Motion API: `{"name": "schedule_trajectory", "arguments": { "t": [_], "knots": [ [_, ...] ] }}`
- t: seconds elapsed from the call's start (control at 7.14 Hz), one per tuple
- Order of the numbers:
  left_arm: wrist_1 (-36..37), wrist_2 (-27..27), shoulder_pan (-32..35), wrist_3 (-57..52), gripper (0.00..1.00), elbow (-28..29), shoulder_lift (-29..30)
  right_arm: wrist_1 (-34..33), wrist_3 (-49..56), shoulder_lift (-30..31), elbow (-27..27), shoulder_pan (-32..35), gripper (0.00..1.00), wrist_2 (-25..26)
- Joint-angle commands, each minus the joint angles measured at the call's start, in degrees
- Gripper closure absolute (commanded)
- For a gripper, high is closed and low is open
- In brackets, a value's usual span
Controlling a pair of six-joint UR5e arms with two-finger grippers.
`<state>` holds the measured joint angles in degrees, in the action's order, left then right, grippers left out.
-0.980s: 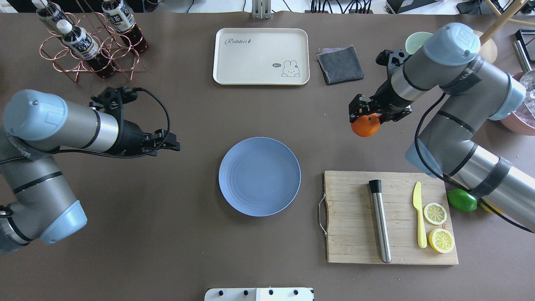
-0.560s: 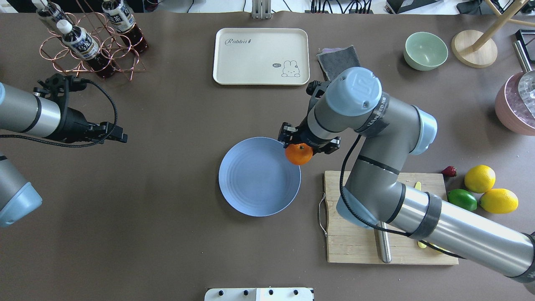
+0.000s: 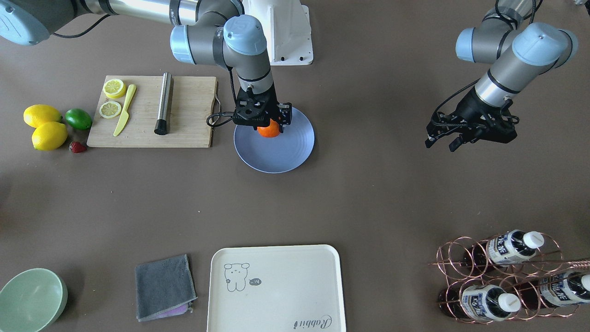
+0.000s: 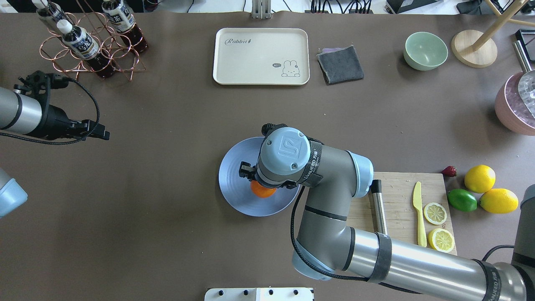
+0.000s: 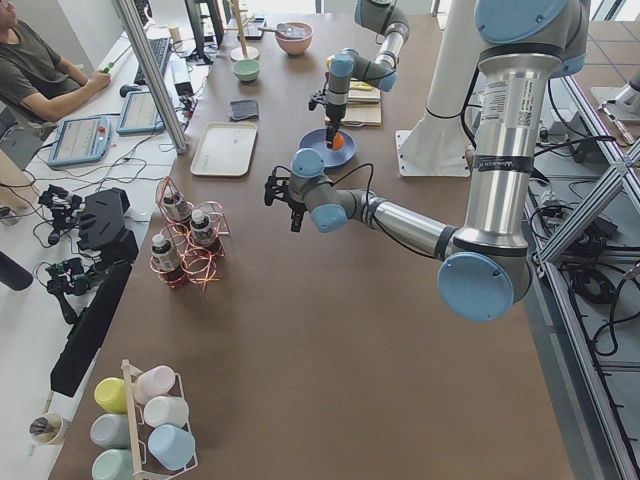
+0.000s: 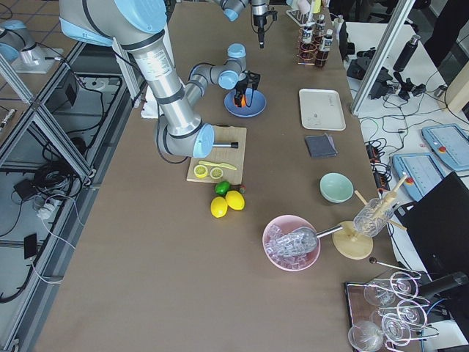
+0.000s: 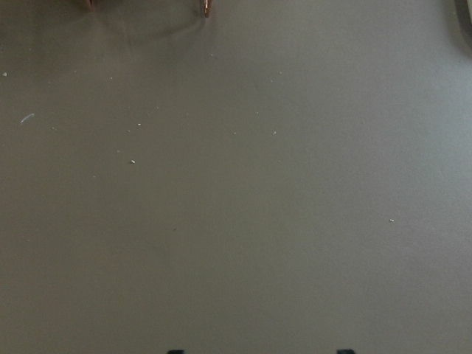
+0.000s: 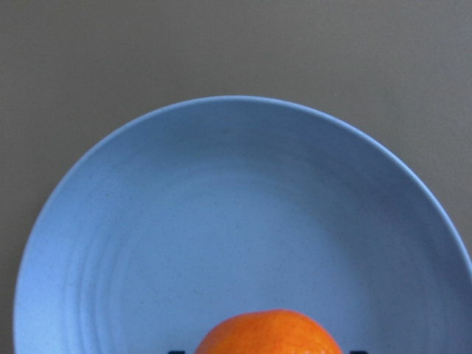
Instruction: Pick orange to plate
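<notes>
The orange (image 3: 268, 131) hangs in my right gripper (image 3: 268, 125), which is shut on it over the periwinkle-blue plate (image 3: 286, 152), toward the rim on the robot's side. From overhead the wrist covers most of the orange (image 4: 262, 191), which shows above the plate (image 4: 234, 188). The right wrist view has the orange (image 8: 269, 333) at its bottom edge with the plate (image 8: 221, 221) spread beneath; whether the fruit touches the plate I cannot tell. My left gripper (image 4: 102, 134) hovers open and empty far to the left, over bare table.
A wooden cutting board (image 4: 401, 186) with a metal rod, yellow knife and lemon slices lies right of the plate. Two lemons (image 4: 480, 178) and a lime (image 4: 462, 200) sit beyond it. At the back are a cream tray (image 4: 261, 56), grey cloth (image 4: 340, 65), green bowl (image 4: 425, 50) and bottle rack (image 4: 92, 42).
My right arm has carried the orange leftward from the table's right side to over the plate. The left arm has drawn back toward the left edge.
</notes>
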<state>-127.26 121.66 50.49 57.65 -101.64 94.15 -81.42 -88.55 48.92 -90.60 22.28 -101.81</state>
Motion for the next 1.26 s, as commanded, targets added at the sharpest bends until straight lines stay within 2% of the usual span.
{"name": "schedule_trajectory", "arguments": {
  "t": [0.0, 0.14, 0.42, 0.56, 0.7, 0.84, 0.98, 1.12],
  "knots": [
    [0.0, 0.0, 0.0, 0.0, 0.24, 0.0, 0.0, 0.1, 0.0, -0.2, 0.5, -0.6, 0.8, 0.2],
    [0.0, 0.0, 0.0, 0.0, 0.24, 0.0, 0.0, 0.4, 0.0, -0.2, 0.7, -0.7, 0.01, 0.9],
    [0.1, 0.1, 0.0, 0.4, 0.24, -0.6, 0.1, 2.3, 0.0, 0.3, 1.5, -0.8, 0.0, 2.0],
    [0.3, 0.1, 0.0, 0.5, 0.24, -1.4, 0.1, 2.7, -0.1, 0.1, 0.3, 1.3, 0.0, 0.8],
    [0.5, 2.4, 1.3, 0.6, 0.24, -1.9, 0.0, 2.3, 0.0, 1.3, -1.8, 4.7, 0.0, -4.3],
    [0.7, 5.7, 4.4, 0.3, 0.24, -2.8, 0.0, 2.0, 0.6, 5.8, -7.2, 10.4, 0.0, -10.8],
    [0.7, 9.0, 7.7, -0.9, 0.24, -2.6, 0.1, 2.1, 5.7, 13.9, -14.4, 16.3, 0.0, -14.9],
    [0.9, 10.4, 10.7, -7.6, 0.24, -2.2, -2.1, 2.0, 16.2, 23.2, -20.6, 22.2, 0.0, -18.6]
  ]
}}
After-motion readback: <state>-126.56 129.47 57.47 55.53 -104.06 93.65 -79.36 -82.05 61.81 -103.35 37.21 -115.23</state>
